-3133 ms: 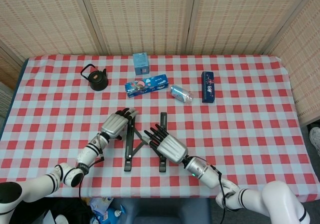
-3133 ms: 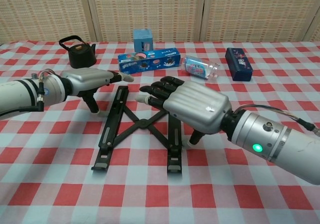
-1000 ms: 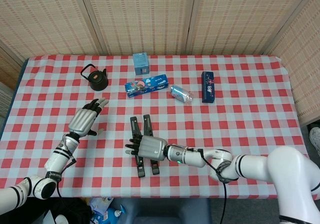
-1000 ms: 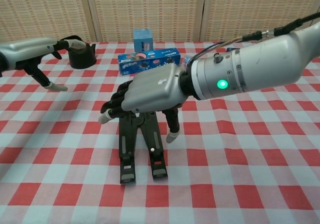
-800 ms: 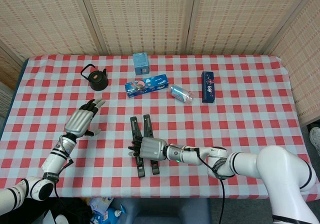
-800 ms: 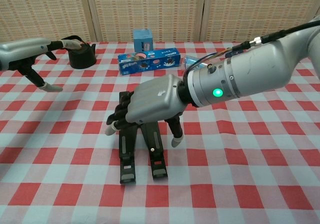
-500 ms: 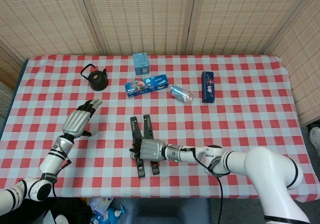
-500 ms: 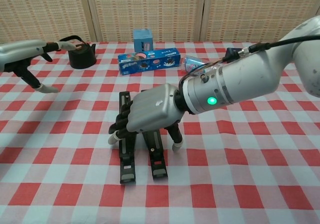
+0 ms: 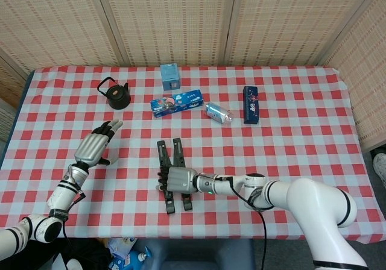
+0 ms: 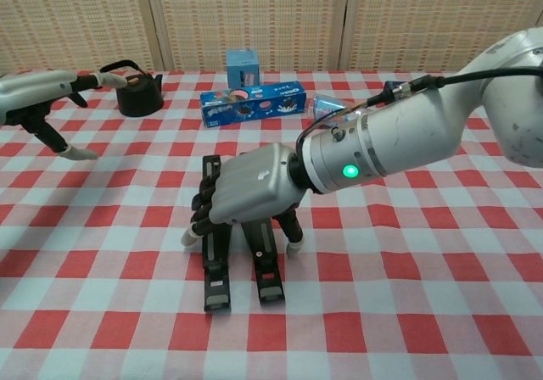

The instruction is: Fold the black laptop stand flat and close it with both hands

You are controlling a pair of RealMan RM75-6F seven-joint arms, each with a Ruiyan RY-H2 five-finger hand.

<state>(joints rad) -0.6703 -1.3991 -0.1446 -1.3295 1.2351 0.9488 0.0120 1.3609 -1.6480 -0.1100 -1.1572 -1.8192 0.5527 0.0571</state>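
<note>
One risk: slipping off stand, right hand curled over, barely gripping; left hand splayed, empty, at 9 o'clock.

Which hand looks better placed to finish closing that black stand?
Probably the right hand: it rests on top of the stand, whose two bars lie nearly together. The left hand hangs open, well off to the side near the kettle, touching nothing.

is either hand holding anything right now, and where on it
The right hand grips the stand across the middle of its two bars. The left hand holds nothing.
</note>
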